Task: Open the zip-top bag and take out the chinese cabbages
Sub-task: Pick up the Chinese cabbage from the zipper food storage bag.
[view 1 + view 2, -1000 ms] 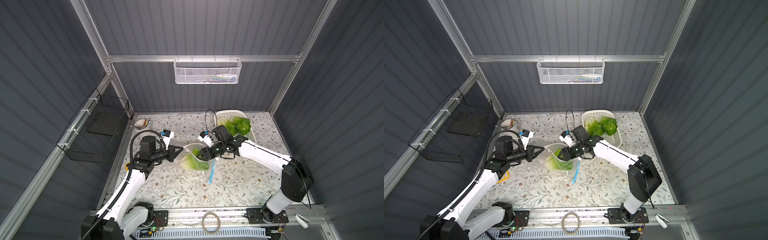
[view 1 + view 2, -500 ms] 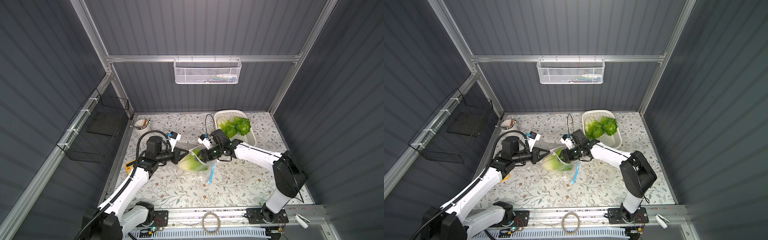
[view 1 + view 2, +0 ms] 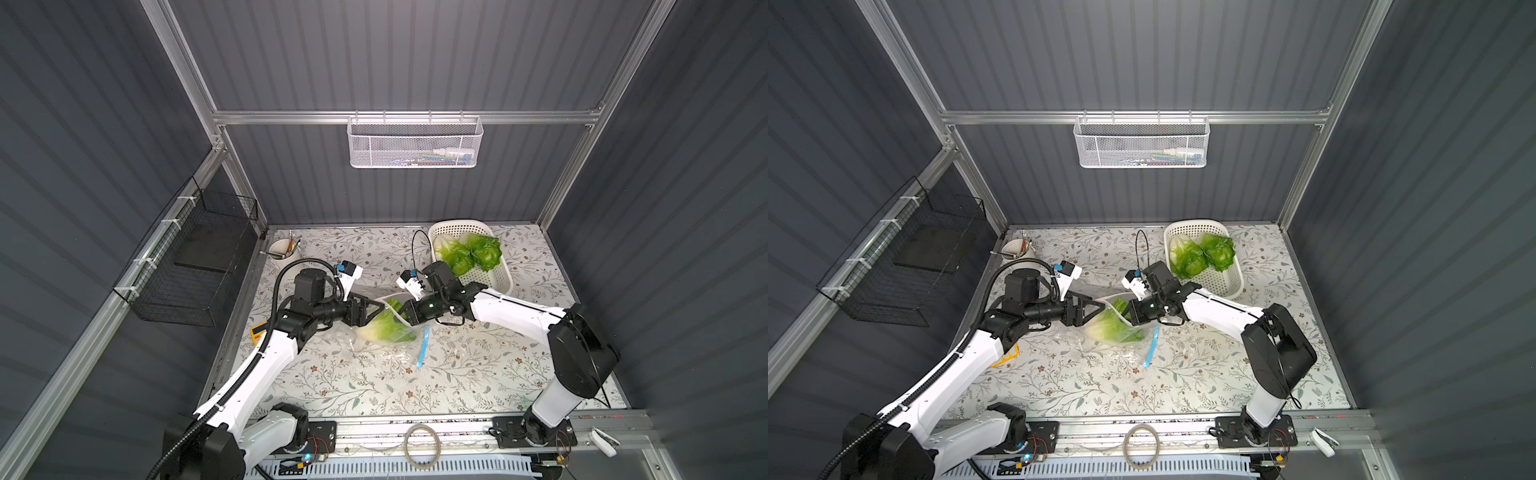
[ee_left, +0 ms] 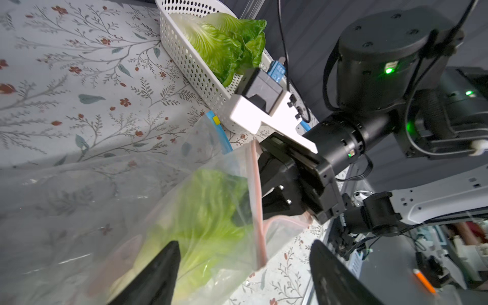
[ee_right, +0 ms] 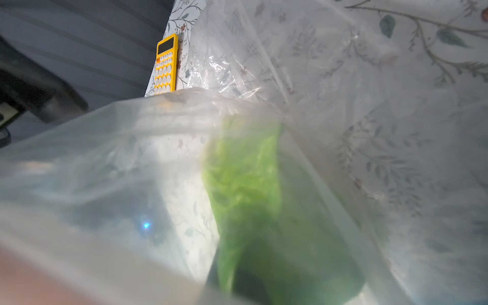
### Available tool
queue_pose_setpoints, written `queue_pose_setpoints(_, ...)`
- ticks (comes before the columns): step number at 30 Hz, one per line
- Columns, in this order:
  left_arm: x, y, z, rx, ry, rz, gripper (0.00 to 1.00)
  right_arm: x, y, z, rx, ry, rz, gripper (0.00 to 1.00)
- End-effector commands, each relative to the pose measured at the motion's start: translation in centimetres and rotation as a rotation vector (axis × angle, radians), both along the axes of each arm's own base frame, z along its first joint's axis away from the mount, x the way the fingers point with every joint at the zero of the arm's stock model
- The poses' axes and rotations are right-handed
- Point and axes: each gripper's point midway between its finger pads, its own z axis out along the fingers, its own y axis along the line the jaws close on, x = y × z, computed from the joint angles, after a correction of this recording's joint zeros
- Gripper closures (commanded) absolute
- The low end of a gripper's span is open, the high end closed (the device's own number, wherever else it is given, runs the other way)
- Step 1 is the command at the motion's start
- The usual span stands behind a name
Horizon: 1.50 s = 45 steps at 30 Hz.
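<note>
On the floral surface [image 3: 457,374], the left tool [image 3: 375,315] is now gaping, having let go of the bag [image 3: 399,351]. The right tool [image 3: 409,319] is pinching shut at its mouth, leaf or film unclear. One cabbage [image 3: 384,329] is still lying inside; two cabbages [image 3: 467,253] are sitting in the basket [image 3: 497,279]. Last extraction seems underway.

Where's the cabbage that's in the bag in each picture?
Top view: cabbage just below centre.
Top view: cabbage below centre, slightly left.
Left wrist: cabbage close up, inside the bag.
Right wrist: cabbage mid-picture, blurry green.
Landmark: the bag wraps it in every view.
</note>
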Motion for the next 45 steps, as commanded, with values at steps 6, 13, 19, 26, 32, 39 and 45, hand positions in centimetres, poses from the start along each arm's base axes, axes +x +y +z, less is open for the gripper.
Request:
queue_pose_setpoints(6, -0.3, 0.7, 3.1, 0.043, -0.069, 0.011, 0.02, -0.7, -0.7, 2.4, 0.018, -0.156, 0.059, 1.0)
queue_pose_setpoints(13, -1.1, 0.8, 6.7, 0.041, -0.139, -0.017, 0.0, -0.4, -2.0, 3.2, -0.05, -0.289, 0.071, 1.0)
queue_pose_setpoints(19, -1.8, 1.2, 9.3, 0.047, -0.204, -0.024, 0.0, 0.2, -2.9, 4.5, -0.077, -0.39, 0.055, 1.0)
queue_pose_setpoints(26, 2.0, 3.2, 10.1, 0.137, -0.123, 0.199, 0.09, 0.7, -2.8, 8.4, -0.109, -0.67, 0.043, 1.0)
queue_pose_setpoints(32, 5.7, 5.5, 7.6, 0.301, -0.018, 0.361, 0.04, -0.2, -2.1, 9.9, -0.11, -0.884, 0.084, 1.0)
queue_pose_setpoints(39, 9.7, 6.1, 1.6, 0.208, 0.223, 0.398, 0.01, -2.0, -1.0, 7.7, -0.131, -0.987, 0.17, 1.0)
queue_pose_setpoints(45, 9.1, 2.5, -4.9, 0.139, 0.441, 0.174, 0.02, -2.4, -1.9, 3.8, -0.197, -0.923, 0.155, 1.0)
